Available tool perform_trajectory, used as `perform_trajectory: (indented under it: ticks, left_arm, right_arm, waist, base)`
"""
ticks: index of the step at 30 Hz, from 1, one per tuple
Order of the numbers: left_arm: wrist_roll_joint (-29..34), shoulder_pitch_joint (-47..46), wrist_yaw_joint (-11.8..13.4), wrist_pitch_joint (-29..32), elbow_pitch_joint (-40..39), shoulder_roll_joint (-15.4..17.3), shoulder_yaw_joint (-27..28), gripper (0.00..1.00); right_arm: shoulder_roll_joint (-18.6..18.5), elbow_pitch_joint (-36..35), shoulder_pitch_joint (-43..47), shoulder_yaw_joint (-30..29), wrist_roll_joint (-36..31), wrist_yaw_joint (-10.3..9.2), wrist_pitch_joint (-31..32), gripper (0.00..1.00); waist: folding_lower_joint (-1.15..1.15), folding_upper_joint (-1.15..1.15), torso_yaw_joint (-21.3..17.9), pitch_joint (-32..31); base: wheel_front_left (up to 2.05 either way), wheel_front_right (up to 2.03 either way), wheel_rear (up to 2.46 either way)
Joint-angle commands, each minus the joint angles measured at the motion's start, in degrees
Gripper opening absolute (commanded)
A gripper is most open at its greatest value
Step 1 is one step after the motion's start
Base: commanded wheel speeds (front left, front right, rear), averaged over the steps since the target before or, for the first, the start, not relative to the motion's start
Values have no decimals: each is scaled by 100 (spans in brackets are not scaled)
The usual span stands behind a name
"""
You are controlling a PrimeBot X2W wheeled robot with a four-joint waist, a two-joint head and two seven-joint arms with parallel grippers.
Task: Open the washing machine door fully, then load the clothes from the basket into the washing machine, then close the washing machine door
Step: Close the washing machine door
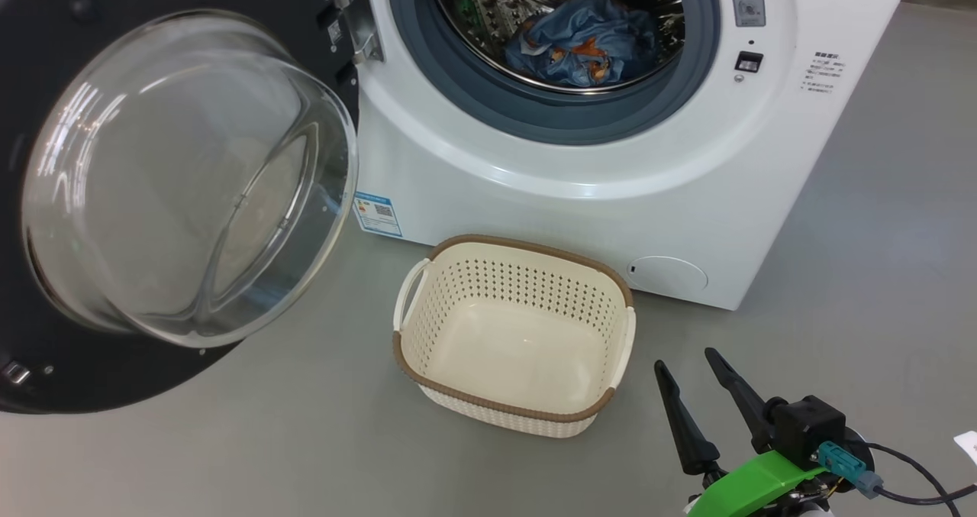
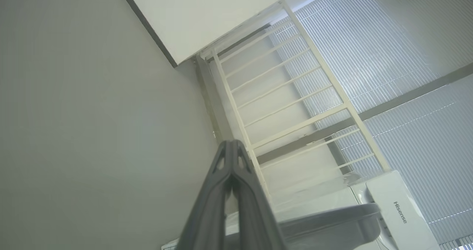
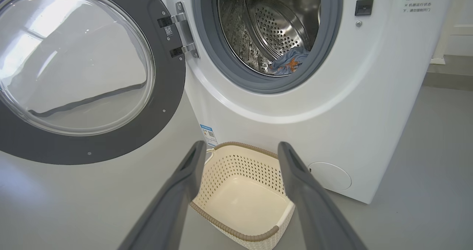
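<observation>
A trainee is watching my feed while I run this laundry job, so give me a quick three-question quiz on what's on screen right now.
1. True or false: the door is swung wide open and the basket is empty.
2. Where are the blue clothes? A) in the basket B) inside the washing machine drum C) draped over the door
3. Fill in: the right fingers are ____; the left fingers are ____.
Key: 1 true; 2 B; 3 open, shut.

Clothes in washing machine; basket before it.
</observation>
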Motion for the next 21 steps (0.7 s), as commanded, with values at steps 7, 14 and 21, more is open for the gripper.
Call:
perform_trajectory:
  ticks: [7,14,21]
  left_arm:
    - [-831,-419,6,765,453,507,529,0]
    - [-1290,-515,6,1413,654,398,700,0]
    - [-1561,-494,6,1974,736,284,869,0]
  right_arm:
    - [13,-116,-208,114,-57,9,-27,100]
    - [13,-94,-244,150,-57,9,-27,100]
    - [13,-42,-251,158,-33,9,-27,100]
  waist:
    - [0,0,-172,92]
    - [0,0,-264,170]
    - [0,0,-347,210]
  base:
    - [0,0,0]
    - [0,0,0]
    - [0,0,0]
